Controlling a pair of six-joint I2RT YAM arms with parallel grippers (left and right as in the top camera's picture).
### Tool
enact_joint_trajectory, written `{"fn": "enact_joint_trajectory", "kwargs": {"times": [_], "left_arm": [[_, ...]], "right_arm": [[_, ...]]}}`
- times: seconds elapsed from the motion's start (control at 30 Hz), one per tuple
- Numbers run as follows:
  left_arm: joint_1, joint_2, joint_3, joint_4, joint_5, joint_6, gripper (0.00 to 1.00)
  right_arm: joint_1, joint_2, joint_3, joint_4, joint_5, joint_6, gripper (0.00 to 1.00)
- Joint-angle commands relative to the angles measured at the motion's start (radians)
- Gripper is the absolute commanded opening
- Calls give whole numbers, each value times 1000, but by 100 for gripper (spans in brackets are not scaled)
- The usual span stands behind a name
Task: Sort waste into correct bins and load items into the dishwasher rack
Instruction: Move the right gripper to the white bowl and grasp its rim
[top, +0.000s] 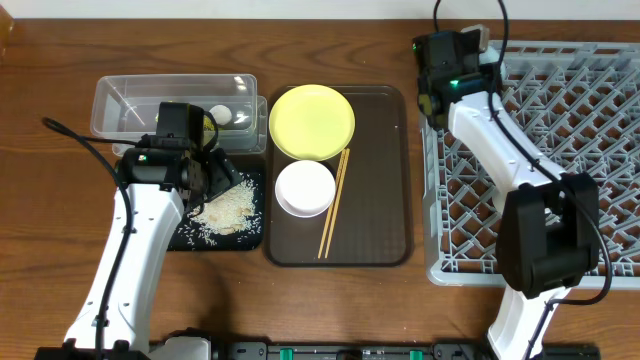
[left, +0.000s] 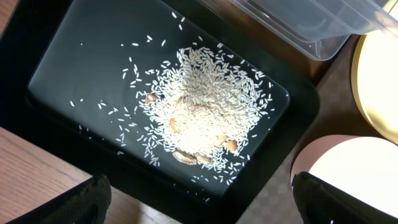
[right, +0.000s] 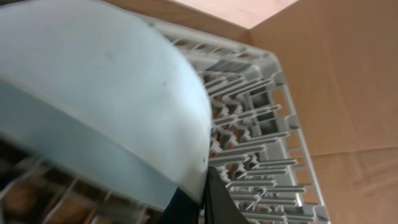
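Observation:
My left gripper (top: 213, 172) (left: 205, 211) is open and empty above the shallow black tray (top: 185, 238) (left: 74, 56). The tray holds a pile of white rice grains (top: 228, 207) (left: 205, 109) with a few brown bits. My right gripper (top: 437, 92) (right: 202, 202) is shut on the rim of the light blue bowl (right: 106, 93), held tilted over the grey dishwasher rack (top: 560, 150) (right: 261, 118) at its far left corner. The bowl is mostly hidden in the overhead view. The clear tub (top: 130, 100) (left: 298, 18) holds a small white round scrap (top: 220, 116).
A dark brown serving tray (top: 380, 180) lies between tub and rack. It carries the yellow plate (top: 312, 122) (left: 379, 81), the white bowl (top: 305, 188) (left: 354, 168) and the wooden chopsticks (top: 334, 205). The small white cup is not in view.

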Motion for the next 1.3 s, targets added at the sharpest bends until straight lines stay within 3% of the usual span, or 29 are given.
{"fn": "enact_joint_trajectory", "kwargs": {"times": [0.0,0.13,0.37,0.43,0.67,0.73,1.07,1.27], "left_arm": [[5,-6,9,0,-16,-8,95],[5,-6,9,-1,-16,-7,95],[5,-6,9,-7,-17,-3,98],[5,-6,9,-7,-17,-4,98],[5,-6,9,-7,-17,-4,98],[5,-6,9,-7,-17,-4,98],[5,-6,9,-6,-17,-4,98],[5,-6,9,-7,-17,-4,98]], "right_arm": [[32,6,0,-51,-90,91,1],[39,-22,0,-105,-170,158,6],[39,-151,0,-153,-325,159,52],[39,-199,0,-152,-422,139,59],[47,-263,-1,-168,-1053,115,58],[64,-253,-2,-183,-1155,115,58],[238,-138,-21,-202,-1191,115,57],[309,-35,-21,-206,-1188,159,49]]}}
